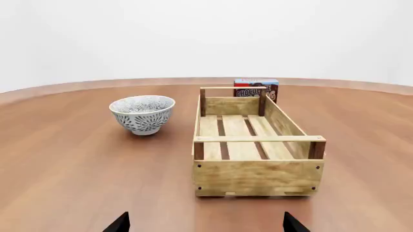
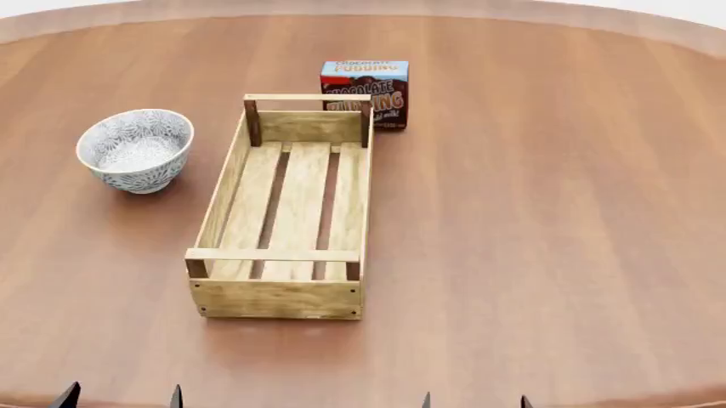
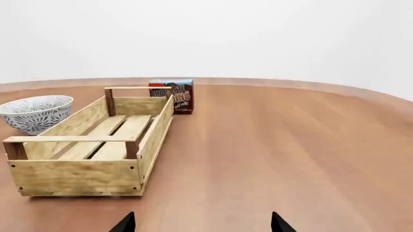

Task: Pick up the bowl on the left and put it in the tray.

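Presently, left end effector (image 2: 119,396): two dark fingertips showing at the near edge of the head view, set apart, released, holding nothing, clear of every item. Right end effector (image 2: 474,399): likewise two dark tips set apart, released, empty.

Item 1: long rectangular light-wood slatted tray (image 2: 286,299) with low sides and darker corner posts, resting flat on the tabletop (image 2: 545,221), long axis running from near to far; slat floor bare. Lies ahead of both end effectors, between them in the head view, well apart from each.

Item 2: round white ceramic bowl with fine grey-blue floral pattern (image 2: 135,150), upright on the tabletop, at about 10 o'clock from the tray's centre, near its far left side but not touching; nothing visible inside. Well ahead of the left end effector.

Item 3: small brown, red and blue chocolate pudding box (image 2: 365,92), upright at 12 to 1 o'clock from the tray, just beyond its far right corner post.

Surface: round reddish-brown wooden tabletop.
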{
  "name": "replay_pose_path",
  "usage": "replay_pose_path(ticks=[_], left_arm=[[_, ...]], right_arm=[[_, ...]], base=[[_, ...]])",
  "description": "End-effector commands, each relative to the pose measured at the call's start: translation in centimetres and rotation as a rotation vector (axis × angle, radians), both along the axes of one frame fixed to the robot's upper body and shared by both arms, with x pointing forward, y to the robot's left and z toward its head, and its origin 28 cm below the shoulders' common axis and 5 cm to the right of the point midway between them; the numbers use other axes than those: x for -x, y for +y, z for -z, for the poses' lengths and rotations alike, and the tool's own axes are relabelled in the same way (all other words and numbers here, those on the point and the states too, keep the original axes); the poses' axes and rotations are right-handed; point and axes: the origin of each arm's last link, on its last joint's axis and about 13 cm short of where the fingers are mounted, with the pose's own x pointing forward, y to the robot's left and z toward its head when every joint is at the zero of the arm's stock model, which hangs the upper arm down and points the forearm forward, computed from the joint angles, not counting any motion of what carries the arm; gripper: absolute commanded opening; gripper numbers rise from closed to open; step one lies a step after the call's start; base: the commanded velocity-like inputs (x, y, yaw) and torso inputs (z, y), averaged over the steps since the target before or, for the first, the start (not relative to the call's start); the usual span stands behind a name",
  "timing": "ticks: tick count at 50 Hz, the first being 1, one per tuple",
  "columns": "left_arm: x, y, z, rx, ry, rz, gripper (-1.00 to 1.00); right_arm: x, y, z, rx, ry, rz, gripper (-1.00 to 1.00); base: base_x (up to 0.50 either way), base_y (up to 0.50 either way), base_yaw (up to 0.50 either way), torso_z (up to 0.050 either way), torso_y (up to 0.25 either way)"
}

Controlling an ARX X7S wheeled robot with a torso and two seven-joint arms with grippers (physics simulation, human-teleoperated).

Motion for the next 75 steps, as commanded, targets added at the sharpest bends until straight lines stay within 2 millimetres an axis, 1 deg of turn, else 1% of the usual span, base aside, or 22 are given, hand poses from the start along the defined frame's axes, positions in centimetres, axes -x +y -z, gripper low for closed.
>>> replay_pose_path(ticks=[1,12,18,19,20,31,37,75], left_arm=[[0.0,0.0,0.0,0.0,0.0,0.0,1.0],[0.1,-0.2,-0.5,-0.024,-0.018,0.002,1.0],[0.0,-0.1,-0.5,-0.051,0.017,-0.016,1.0],[0.1,-0.6,3.0,-0.058,0.02,-0.055,1.0],[0.0,-0.1,-0.5,-0.049,0.013,-0.014,1.0],[0.0,-0.2,-0.3,-0.071,0.026,-0.009,1.0],[-0.1,-0.1,-0.2,-0.073,0.029,-0.01,1.0],[0.0,0.0,0.0,-0.069,0.029,-0.019,1.0]], right_arm=[[0.0,0.0,0.0,0.0,0.0,-0.013,1.0],[0.1,0.0,-0.4,0.013,-0.032,-0.005,1.0],[0.1,0.0,-0.4,0.009,-0.029,-0.002,1.0],[0.6,-0.1,-0.9,0.036,0.02,-0.077,1.0],[0.1,0.0,-0.3,0.009,-0.03,-0.002,1.0],[0.2,0.0,-0.3,0.011,-0.033,-0.012,1.0],[0.4,0.0,-0.3,0.012,-0.084,-0.028,1.0],[0.5,0.1,-0.2,0.013,-0.1,-0.034,1.0]], base=[[0.0,0.0,0.0,0.0,0.0],[0.0,0.0,0.0,0.0,0.0],[0.0,0.0,0.0,0.0,0.0],[0.0,0.0,0.0,0.0,0.0],[0.0,0.0,0.0,0.0,0.0],[0.0,0.0,0.0,0.0,0.0],[0.0,0.04,0.0,0.0,0.0],[0.0,0.5,0.0,0.0,0.0]])
